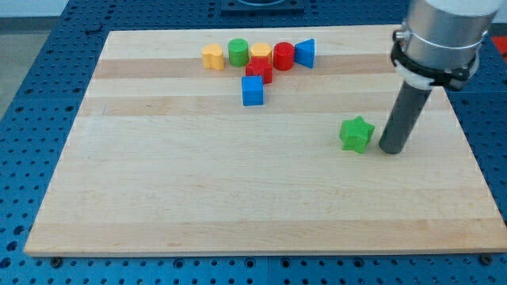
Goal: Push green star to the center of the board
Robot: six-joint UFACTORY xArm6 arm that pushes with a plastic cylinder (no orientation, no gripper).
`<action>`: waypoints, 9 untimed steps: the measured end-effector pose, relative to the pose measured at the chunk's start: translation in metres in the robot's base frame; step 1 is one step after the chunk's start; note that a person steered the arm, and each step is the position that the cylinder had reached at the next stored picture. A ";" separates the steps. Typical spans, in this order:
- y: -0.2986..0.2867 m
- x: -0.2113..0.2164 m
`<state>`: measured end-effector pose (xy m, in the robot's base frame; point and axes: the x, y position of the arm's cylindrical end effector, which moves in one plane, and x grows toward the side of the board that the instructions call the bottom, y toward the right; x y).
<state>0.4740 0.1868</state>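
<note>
grey arm housing [440, 24], black collar, dark rod

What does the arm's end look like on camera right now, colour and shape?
The tool is a straight, dark grey cylindrical rod, plain and unmarked. It hangs from a wider, light grey round housing with a black ring clamped around its lower edge. No cables show. My tip sits just to the view's right of the green star, with a narrow gap between them.
</note>
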 end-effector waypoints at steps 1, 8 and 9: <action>0.002 -0.016; -0.007 -0.016; -0.036 -0.016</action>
<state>0.4580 0.1512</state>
